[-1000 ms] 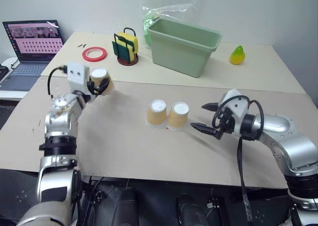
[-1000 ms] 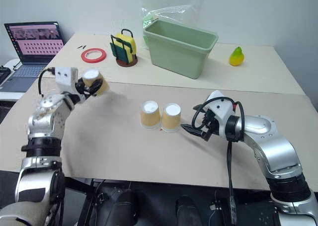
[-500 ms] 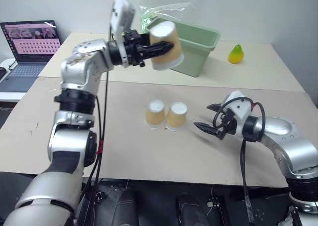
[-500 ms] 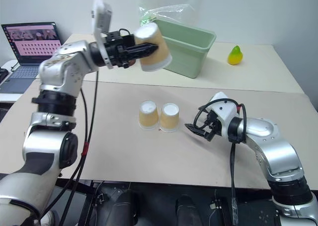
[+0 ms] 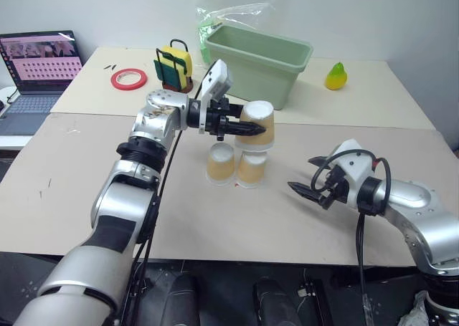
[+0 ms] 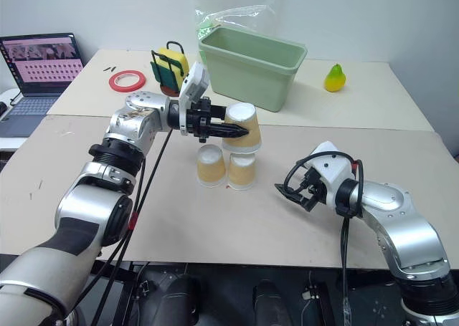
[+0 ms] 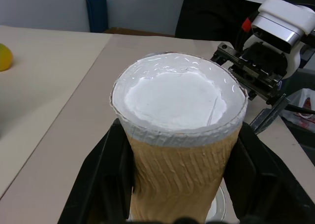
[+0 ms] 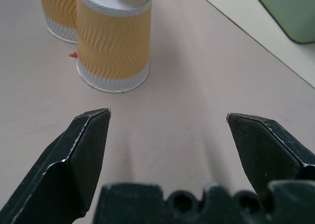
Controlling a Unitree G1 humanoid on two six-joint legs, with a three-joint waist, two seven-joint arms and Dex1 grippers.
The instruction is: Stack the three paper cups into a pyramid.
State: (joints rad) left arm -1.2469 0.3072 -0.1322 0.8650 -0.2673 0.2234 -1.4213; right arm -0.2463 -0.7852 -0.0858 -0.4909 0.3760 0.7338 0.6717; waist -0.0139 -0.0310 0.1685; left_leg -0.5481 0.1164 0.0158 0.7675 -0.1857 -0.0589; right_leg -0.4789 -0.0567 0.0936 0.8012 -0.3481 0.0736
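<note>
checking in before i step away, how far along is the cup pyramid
Done: two cups stand upside down, side by side on the table, as the base. In hand: the left pincer is shut on the third cup, holding it above the pair. Left: set it down across their two white bottoms and let go. The right pincer waits open beside the base.

An inverted paper cup (image 7: 179, 150), white base uppermost, sits clamped between the left gripper (image 7: 177, 184) fingers (image 7: 101, 177). Beyond it, over the tan table (image 7: 64, 135), is the right gripper (image 7: 256, 81).
</note>
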